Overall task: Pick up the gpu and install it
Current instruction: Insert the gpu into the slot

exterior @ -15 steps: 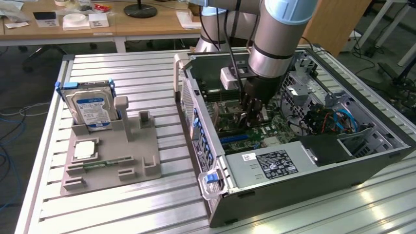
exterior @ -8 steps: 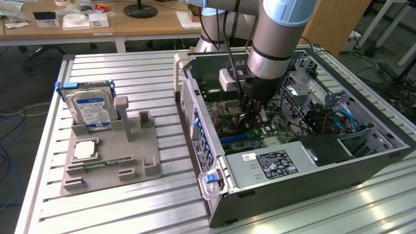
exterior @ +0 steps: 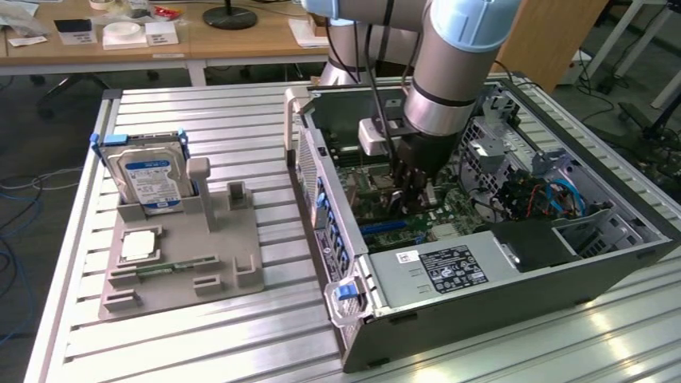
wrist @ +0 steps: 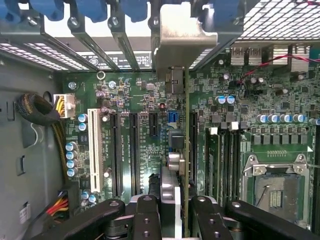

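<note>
The gripper [exterior: 413,194] is lowered inside the open computer case [exterior: 596,263] and is closed on the gpu [wrist: 186,150], which it holds edge-on just above the green motherboard [wrist: 135,85]. In the wrist view the card's silvery end bracket [wrist: 177,42] stands at the row of rear slot covers of the case. On the worktop [exterior: 213,351], beside the case, a grey parts holder [exterior: 202,263] carries a hard drive [exterior: 149,177] standing upright.
</note>
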You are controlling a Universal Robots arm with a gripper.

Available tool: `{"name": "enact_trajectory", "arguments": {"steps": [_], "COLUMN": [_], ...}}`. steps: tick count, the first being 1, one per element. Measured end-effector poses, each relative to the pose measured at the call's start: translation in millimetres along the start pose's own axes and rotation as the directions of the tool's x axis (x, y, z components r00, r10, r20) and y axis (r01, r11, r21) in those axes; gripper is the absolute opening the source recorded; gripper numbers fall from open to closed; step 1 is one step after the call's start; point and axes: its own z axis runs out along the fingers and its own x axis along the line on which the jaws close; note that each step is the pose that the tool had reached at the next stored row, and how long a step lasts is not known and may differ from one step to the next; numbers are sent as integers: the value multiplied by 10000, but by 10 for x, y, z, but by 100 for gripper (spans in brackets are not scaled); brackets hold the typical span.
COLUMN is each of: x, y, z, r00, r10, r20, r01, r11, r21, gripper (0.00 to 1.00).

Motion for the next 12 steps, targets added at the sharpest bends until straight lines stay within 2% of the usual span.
{"name": "enact_trajectory", "arguments": {"steps": [12], "x": [6], "y": [68], "z": [110], "r00": [10000], "r10": [1], "r20": [0], "r01": [-1], "r11": [10000], "r21": [0], "gripper": [28]}}
